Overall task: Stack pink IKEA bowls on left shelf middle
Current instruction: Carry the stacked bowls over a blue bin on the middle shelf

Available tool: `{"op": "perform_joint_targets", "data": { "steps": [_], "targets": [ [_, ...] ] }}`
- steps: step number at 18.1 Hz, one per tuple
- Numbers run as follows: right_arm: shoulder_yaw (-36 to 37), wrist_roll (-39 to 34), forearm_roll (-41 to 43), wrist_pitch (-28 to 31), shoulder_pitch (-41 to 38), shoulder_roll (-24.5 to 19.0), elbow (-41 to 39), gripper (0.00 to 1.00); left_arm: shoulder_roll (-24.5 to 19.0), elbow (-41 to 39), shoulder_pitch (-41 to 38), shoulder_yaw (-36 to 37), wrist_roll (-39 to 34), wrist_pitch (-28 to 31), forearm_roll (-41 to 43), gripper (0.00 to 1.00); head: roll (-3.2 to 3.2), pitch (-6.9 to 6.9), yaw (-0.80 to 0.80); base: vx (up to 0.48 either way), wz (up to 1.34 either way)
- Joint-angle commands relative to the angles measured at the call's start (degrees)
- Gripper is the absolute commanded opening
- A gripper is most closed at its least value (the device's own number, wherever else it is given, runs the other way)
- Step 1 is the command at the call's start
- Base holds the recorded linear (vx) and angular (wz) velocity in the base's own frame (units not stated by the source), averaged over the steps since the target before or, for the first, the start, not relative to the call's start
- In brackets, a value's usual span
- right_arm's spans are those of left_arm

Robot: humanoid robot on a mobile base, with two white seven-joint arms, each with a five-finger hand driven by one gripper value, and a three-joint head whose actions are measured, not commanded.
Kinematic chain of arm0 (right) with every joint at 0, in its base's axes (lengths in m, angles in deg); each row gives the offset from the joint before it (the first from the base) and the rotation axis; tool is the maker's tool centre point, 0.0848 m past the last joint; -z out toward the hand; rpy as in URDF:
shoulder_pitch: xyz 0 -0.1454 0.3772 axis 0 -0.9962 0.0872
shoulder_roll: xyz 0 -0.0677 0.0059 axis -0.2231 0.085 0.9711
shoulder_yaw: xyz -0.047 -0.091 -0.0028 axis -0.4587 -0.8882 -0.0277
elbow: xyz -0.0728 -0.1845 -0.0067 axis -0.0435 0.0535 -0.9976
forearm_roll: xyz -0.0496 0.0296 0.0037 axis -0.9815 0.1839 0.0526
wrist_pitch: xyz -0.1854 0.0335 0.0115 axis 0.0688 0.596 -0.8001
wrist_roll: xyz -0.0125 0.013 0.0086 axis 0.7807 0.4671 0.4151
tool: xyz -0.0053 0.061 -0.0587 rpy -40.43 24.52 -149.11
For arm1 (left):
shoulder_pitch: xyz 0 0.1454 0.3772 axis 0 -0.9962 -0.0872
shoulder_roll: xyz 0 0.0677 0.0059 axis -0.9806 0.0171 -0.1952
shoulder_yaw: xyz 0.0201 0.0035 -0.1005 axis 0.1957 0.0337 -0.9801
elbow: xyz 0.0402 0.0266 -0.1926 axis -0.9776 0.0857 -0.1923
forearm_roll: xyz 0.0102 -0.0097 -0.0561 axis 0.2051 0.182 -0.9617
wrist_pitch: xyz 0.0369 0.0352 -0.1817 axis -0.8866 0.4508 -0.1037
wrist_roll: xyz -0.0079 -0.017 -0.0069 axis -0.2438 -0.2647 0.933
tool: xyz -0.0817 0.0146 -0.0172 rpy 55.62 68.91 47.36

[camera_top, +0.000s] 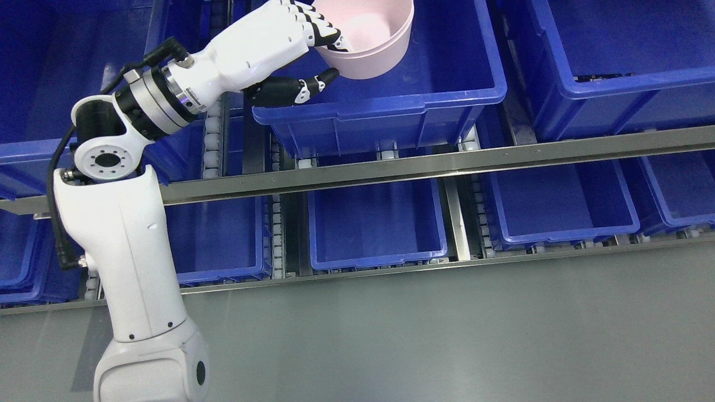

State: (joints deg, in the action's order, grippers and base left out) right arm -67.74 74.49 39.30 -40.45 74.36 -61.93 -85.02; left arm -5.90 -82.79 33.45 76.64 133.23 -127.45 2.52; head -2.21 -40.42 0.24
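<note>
A pale pink bowl [375,42] hangs at the top of the head view, over the blue bin [391,109] in the middle of the upper shelf row. My left hand [327,56] is shut on the bowl's near left rim: the white fingers [318,25] reach over the rim into the bowl, and the dark thumb [301,86] presses its outer wall from below. The bowl is tilted, its opening facing up and toward me. Its top edge is cut off by the frame. My left arm [134,234] rises from the lower left. The right arm does not show.
More blue bins stand on both shelf levels: a large one [614,84] at the upper right, a dark one [67,78] at the upper left, several [374,229] on the lower row. A metal rail [447,164] runs between the levels. Grey floor [447,335] fills the foreground.
</note>
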Motion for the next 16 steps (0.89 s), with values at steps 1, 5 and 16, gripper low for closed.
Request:
{"op": "perform_joint_targets", "data": {
  "steps": [1,5,16],
  "targets": [
    [0.0,-0.01,0.0,-0.04,0.02,1.0,0.0,1.0,-0.32,6.64,-0.46,0.28,-0.04,0.92,3.66,0.05,0.0,0.0,0.0,0.0,0.0],
    [0.0,-0.01,0.0,-0.04,0.02,1.0,0.0,1.0,-0.23,11.03,0.6,0.71,-0.21,3.21,6.21,0.05,0.0,0.0,0.0,-0.01,-0.04],
    [0.0,-0.01,0.0,-0.04,0.02,1.0,0.0,1.0,1.88,20.62,6.13,0.8,-1.18,4.26,11.23,0.07,0.0,0.0,0.0,-0.001,0.0]
  ]
}}
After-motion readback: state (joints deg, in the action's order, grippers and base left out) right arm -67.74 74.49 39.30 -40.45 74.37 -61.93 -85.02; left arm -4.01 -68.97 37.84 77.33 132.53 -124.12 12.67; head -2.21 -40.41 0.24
